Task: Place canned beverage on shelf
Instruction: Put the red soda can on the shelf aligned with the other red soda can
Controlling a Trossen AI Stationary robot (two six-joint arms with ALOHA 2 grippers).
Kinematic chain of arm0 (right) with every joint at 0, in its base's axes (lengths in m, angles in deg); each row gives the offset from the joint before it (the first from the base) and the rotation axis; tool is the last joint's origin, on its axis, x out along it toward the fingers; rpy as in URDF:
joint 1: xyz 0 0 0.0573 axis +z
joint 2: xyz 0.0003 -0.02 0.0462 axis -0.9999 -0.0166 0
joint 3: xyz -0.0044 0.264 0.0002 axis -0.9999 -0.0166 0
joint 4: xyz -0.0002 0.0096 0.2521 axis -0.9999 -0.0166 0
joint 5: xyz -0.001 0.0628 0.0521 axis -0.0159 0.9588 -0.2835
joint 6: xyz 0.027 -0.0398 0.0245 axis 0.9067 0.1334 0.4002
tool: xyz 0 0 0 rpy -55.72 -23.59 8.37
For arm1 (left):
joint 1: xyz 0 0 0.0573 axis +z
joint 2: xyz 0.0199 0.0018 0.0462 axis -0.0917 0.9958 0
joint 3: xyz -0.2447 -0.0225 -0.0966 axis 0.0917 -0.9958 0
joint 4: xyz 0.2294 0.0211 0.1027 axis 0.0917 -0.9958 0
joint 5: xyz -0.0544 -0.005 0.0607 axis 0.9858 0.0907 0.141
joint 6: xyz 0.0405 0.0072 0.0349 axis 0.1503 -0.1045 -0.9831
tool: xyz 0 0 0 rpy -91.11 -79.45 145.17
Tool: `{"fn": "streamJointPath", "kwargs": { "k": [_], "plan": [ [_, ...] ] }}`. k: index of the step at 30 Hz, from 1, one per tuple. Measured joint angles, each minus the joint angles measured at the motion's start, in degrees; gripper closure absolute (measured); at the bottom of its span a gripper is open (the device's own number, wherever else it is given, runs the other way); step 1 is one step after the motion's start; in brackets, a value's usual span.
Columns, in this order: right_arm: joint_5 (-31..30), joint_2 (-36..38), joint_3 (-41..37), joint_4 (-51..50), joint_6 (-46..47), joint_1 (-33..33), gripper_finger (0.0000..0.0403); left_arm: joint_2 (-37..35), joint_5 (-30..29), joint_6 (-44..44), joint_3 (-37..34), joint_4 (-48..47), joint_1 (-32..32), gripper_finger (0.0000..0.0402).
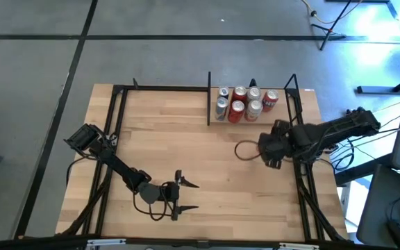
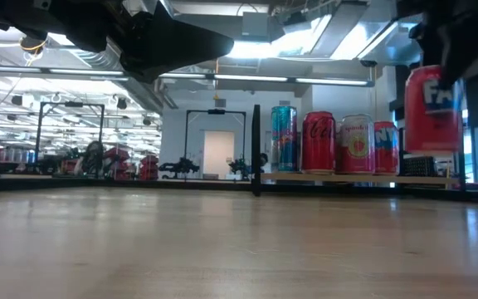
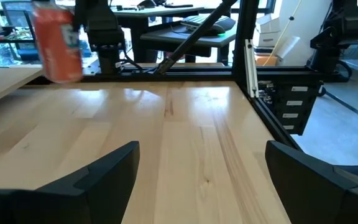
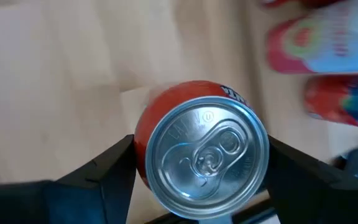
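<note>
Right fingers [image 4: 257,163]: clamped on either side of a red can [image 4: 201,155], seen top-down with its pull tab facing the wrist camera.
Can: held upright, lifted clear of the worktop [image 1: 186,153] in the low view; it hangs just in front of the shelf [image 2: 347,177], towards its right end.
Right gripper [image 1: 255,150]: out over the worktop, short of the shelf's front edge.
Shelf: already carries a cluster of cans [image 1: 245,103], two rows deep, a tall blue one [image 2: 283,139] at the left end of the front row.
Risk, collision: I'd say the free room is tight; if the can goes in low or off line it could knock the front row and topple a neighbour.
Risk, upright bar: the black bar [image 1: 294,89] at the shelf's right end sits close to the arm's path and might catch the fingers.
Risk, release: let go while tilted or too high, the can may tip.
Left gripper [image 1: 179,194]: fingers [image 3: 92,180] spread, nothing between them, waiting well away from the shelf at the worktop's near edge.
</note>
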Motion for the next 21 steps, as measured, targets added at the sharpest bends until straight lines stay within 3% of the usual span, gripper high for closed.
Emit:
{"fn": "streamJointPath", "kwargs": {
  "k": [5,10,21],
  "plan": [
    [-2.49,3.43,0.13,-4.07,-1.6,-8.53,0.0127,0.01,0.0,0.09,0.0,0.0,-0.12,0.0071],
    [-4.21,6.81,0.15,-1.81,-7.1,-20.65,0.0127,-0.01,0.04,0.07,0.0,0.0,-0.1,0.0071],
    [5.12,9.21,-3.75,8.6,-21.84,-45.09,0.0127,-0.01,0.04,0.11,0.0,0.0,-0.1,0.0071]
  ]
}}
